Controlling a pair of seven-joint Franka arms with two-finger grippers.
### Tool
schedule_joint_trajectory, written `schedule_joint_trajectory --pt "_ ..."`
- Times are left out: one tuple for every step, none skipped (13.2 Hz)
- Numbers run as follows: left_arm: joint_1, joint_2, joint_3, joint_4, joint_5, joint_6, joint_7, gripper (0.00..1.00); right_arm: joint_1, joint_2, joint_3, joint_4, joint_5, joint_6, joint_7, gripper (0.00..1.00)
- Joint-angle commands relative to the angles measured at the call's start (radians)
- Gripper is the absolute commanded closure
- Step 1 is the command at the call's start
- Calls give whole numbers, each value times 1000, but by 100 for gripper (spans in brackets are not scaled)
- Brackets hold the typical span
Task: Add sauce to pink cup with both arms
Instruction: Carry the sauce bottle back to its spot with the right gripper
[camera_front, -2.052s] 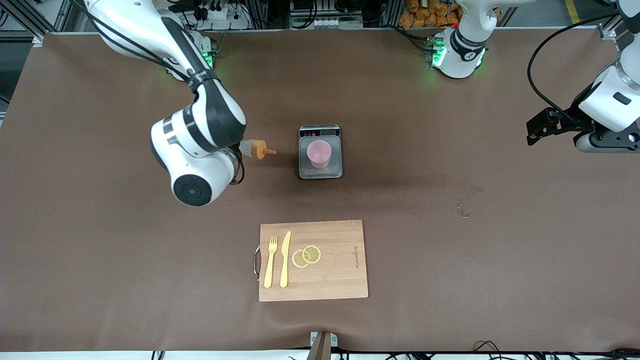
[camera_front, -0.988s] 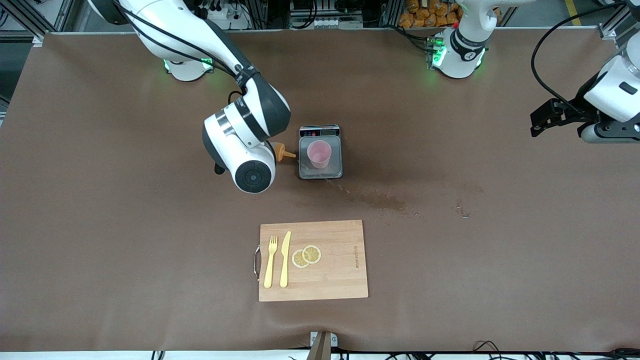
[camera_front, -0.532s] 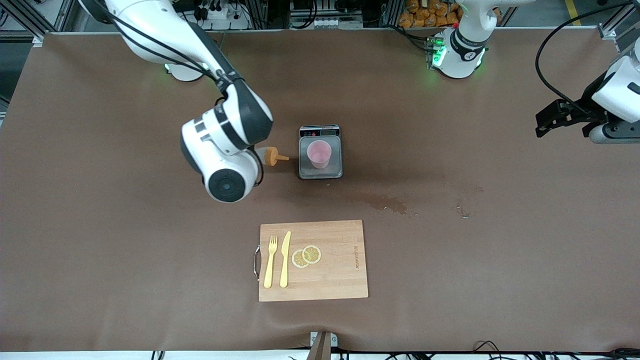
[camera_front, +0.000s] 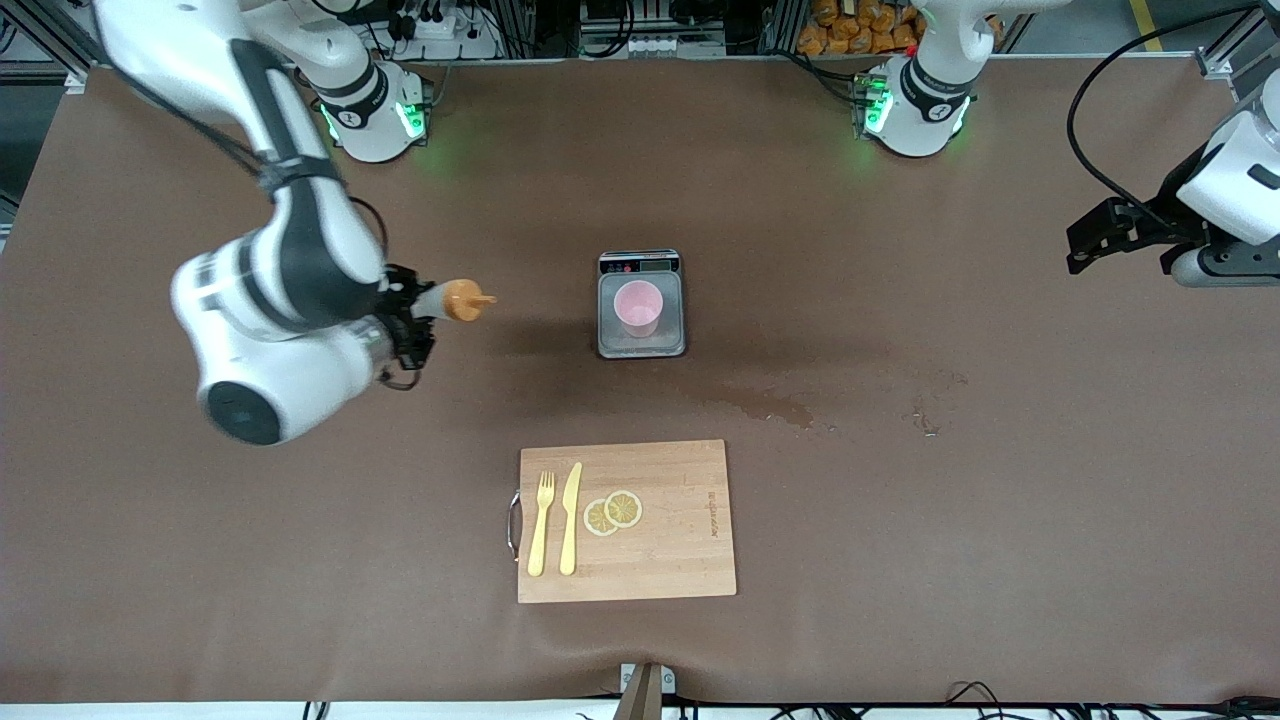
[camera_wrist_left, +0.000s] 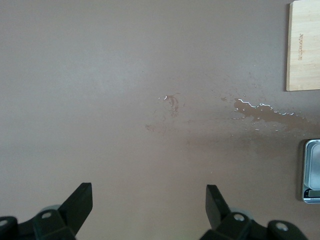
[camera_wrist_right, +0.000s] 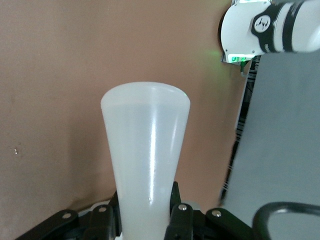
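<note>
Pinching the sauce (camera_front: 452, 300) by its whitish body, my right claw (camera_front: 408, 322) holds it sideways above the surface (camera_front: 200, 560), orange nozzle aimed toward the scale (camera_front: 641, 305) — well apart from it, toward the right arm's end. On the scale's plate stands the pink cup (camera_front: 639, 308), upright. A wet smear (camera_front: 770, 405) lies just nearer the front camera than the scale, toward the left arm's end. Nearer the camera again than the scale lies the cutting board (camera_front: 627, 521) with a fork (camera_front: 541, 522), a knife (camera_front: 570, 518) and two lemon slices (camera_front: 612, 512). My left claw (camera_wrist_left: 149, 210) waits with its fingers spread — over bare surface, well away from the scale at the left arm's end.
</note>
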Motion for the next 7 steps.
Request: schedule_joint_trajectory --pt "1 -16 -3 -14 -20 -10 15 0 -136 -43 17 -42 42 -74 -175 63" --pt "-1 -16 -3 -14 -18 -10 15 0 -177 -41 17 -43 42 -99 -252 63" --pt "-1 -14 -3 -12 -17 -10 15 0 -231 -38 15 -49 42 -125 -341 63" --pt "-1 -14 -4 -14 -17 -10 15 0 -283 -37 17 -66 42 -134 -434 63" --pt "-1 -13 -7 -14 -17 -10 15 0 -329 -32 15 -83 42 -140 -528 63" --pt "-1 -13 -7 -14 -17 -10 15 0 -373 -26 15 -98 42 -143 -615 63" --pt "-1 -13 -7 -14 -15 -10 15 0 -416 -17 15 -106 42 -148 -698 63"
